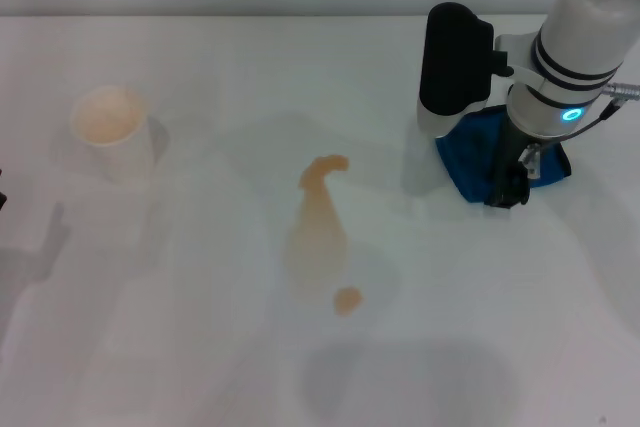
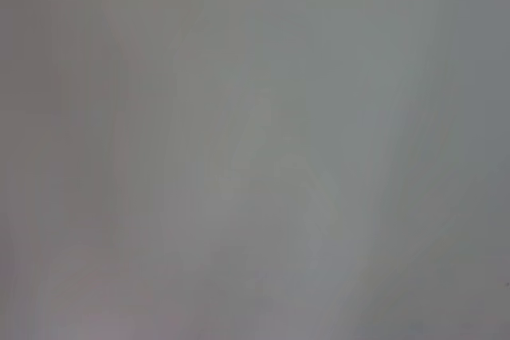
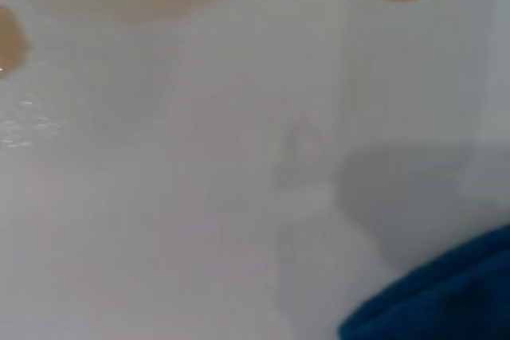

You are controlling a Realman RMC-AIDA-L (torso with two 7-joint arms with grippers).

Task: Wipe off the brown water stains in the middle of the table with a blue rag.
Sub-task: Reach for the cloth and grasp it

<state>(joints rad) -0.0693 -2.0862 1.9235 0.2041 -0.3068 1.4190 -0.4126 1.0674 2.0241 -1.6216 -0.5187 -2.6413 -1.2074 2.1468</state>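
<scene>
Brown water stains [image 1: 322,227] spread across the middle of the table [image 1: 180,347] nearest me, a long teardrop with a small dot below it. Off to my right lies the blue rag [image 1: 478,152], and my right gripper [image 1: 505,187] is down on it; whether its fingers are pinching, I cannot tell. A whitish cup [image 1: 112,132] stands far left.

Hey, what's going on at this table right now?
The right gripper is down on the blue rag at the right side of the table; whether it has gripped the rag can't be seen. The brown water stains in the middle are unwiped, and the rag lies apart from them. A whitish cup stands to the left. The left arm isn't working here.
</scene>
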